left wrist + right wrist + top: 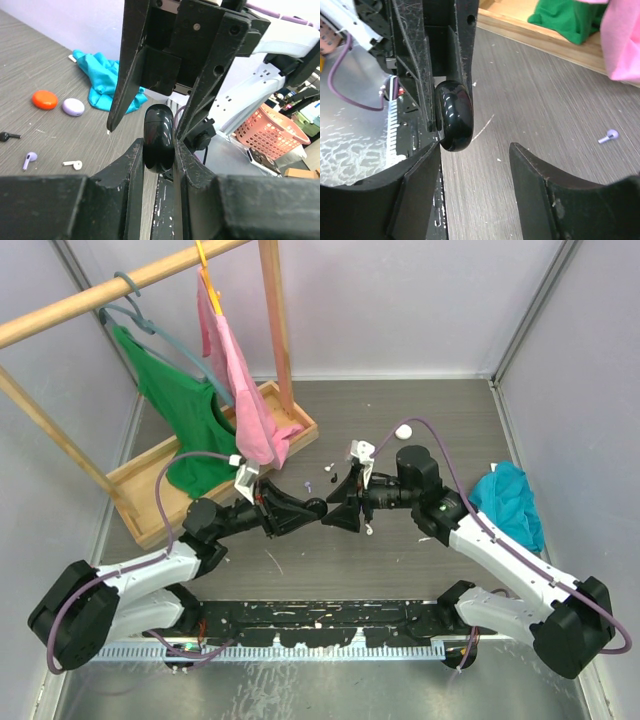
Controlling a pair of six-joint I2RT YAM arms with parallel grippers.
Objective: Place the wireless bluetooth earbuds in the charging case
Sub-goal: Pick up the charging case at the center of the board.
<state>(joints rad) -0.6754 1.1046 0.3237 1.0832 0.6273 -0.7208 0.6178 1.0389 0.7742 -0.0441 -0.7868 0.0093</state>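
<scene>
Clothes rack [135, 490] far left; cloth [508, 502] right

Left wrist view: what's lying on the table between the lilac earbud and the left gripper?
A white earbud lies between the lilac earbud and the left gripper, which grips a black case; the left wrist view shows it.

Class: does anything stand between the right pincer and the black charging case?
Nothing visible does. The black charging case, clamped in the left pincer, sits right at the mouth of the right pincer, whose jaws stand apart, nearer one jaw than the other.
</scene>
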